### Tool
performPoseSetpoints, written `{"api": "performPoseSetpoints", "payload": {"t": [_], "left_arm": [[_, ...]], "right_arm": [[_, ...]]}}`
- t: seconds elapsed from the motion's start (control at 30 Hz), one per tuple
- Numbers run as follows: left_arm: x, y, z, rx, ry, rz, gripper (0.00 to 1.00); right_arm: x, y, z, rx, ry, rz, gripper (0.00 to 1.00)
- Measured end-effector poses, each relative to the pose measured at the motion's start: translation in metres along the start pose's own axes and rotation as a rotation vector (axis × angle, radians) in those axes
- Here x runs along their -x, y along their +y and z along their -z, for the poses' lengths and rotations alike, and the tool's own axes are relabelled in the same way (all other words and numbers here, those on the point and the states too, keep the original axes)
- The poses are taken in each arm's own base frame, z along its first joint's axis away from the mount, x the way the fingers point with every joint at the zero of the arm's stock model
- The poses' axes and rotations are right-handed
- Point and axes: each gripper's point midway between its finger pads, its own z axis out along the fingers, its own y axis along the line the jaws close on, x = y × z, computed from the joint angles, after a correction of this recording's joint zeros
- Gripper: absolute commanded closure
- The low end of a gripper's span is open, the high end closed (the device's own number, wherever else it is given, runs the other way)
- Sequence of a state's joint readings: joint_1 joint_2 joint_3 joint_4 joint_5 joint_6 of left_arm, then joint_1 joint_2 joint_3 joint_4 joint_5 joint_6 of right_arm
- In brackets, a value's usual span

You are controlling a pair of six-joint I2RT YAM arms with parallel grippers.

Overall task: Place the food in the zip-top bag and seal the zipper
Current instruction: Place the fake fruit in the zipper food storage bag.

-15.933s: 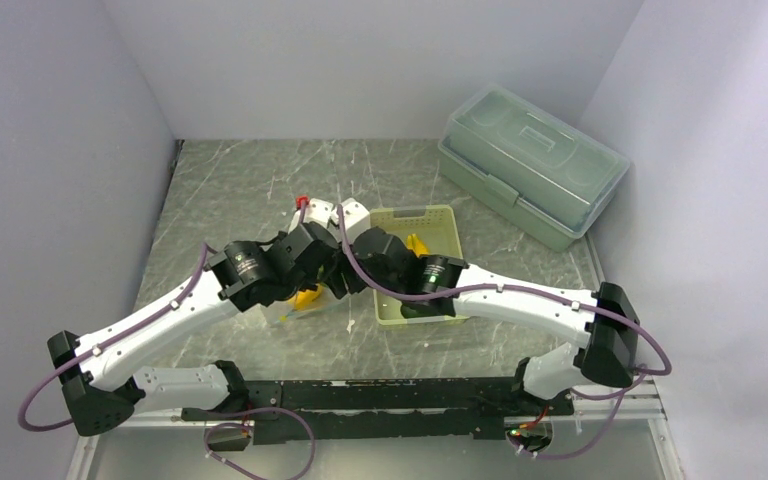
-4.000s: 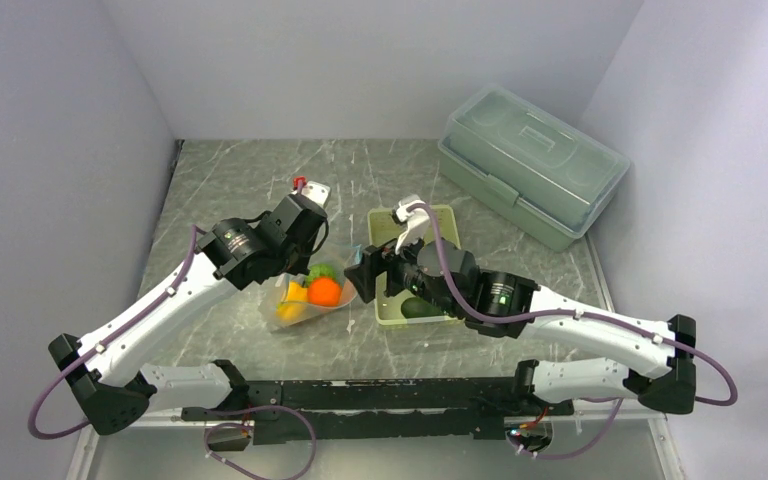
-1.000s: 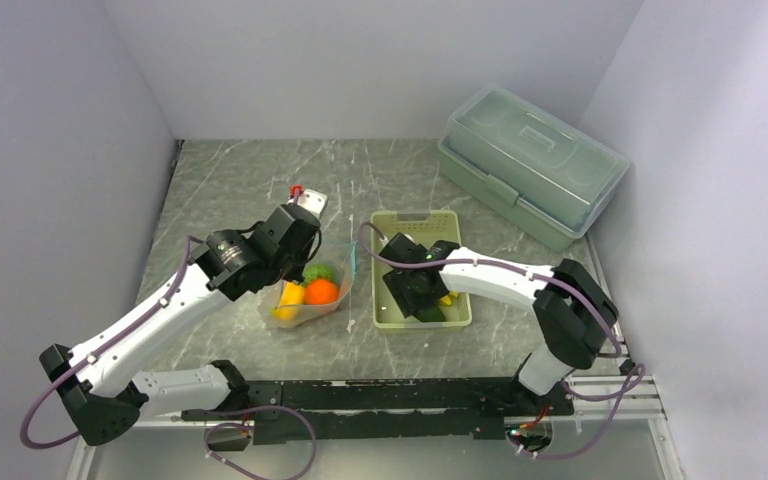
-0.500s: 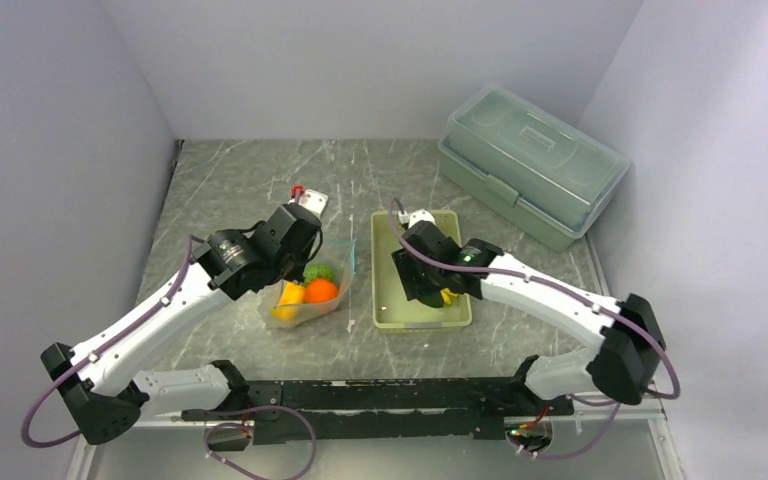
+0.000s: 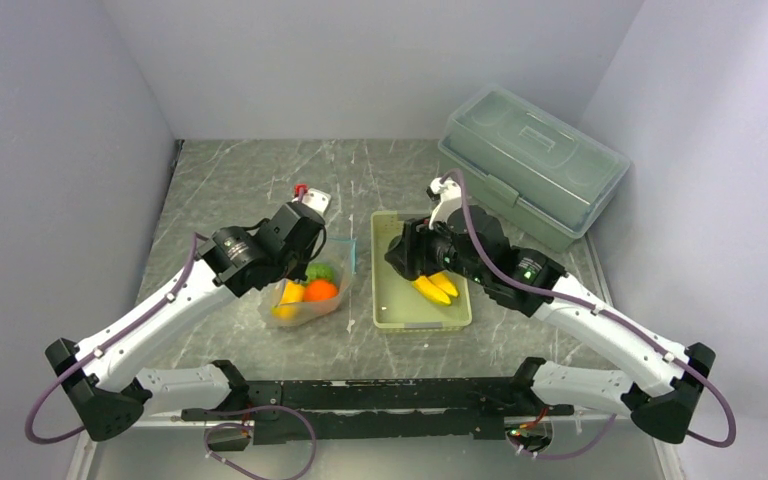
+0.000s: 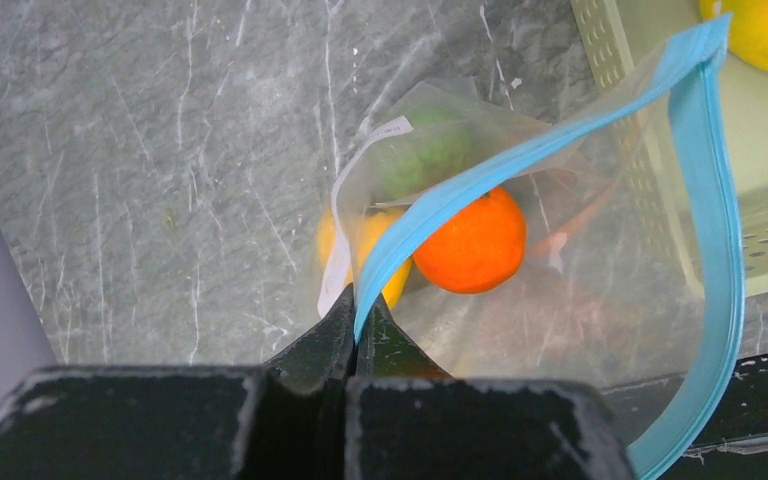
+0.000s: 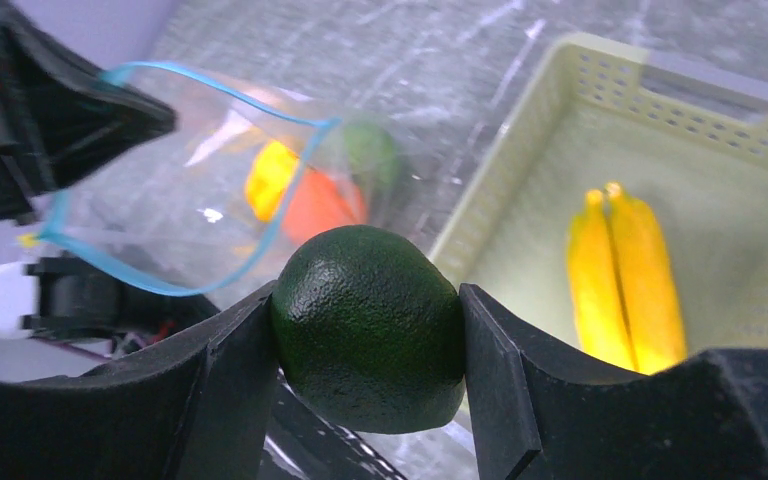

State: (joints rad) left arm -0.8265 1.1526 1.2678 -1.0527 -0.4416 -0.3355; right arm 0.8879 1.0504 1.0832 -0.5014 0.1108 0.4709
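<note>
The clear zip-top bag (image 5: 312,296) lies left of the pale green basket (image 5: 422,315), its mouth held open. It holds the orange ball (image 6: 475,240), the bumpy green fruit (image 6: 422,160) and the yellow-orange pepper (image 6: 380,270). My left gripper (image 6: 357,312) is shut on the light blue zipper (image 6: 710,180) at the mouth's left end. My right gripper (image 7: 365,330) is shut on the dark green avocado (image 7: 368,325), held above the basket's left side. In the top view it (image 5: 405,258) hangs over the basket. The yellow bananas (image 5: 435,288) lie in the basket (image 7: 560,110), also in the right wrist view (image 7: 625,270).
A large translucent lidded box (image 5: 530,165) stands at the back right. A small white piece with a red tip (image 5: 310,195) is part of my left gripper. Walls close in the table on the left, back and right.
My right gripper has lifted the avocado out of the basket and swung up and back; the bananas now show in the basket. The left arm and bag have held still.
</note>
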Motion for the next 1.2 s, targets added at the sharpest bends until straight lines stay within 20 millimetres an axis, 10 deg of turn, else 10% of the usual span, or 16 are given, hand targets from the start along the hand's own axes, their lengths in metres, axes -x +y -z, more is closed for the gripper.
{"api": "performPoseSetpoints", "payload": {"t": [0.6,1.2], "left_arm": [[0.005,-0.003,0.002,-0.015,-0.003,0.006,1.00],[0.005,-0.007,0.001,-0.024,0.013,0.023,1.00]], "right_arm": [[0.033,0.127,-0.011,0.441,-0.179,-0.126,0.63],[0.001,0.131,-0.063,0.393,-0.201,-0.281,0.63]]}}
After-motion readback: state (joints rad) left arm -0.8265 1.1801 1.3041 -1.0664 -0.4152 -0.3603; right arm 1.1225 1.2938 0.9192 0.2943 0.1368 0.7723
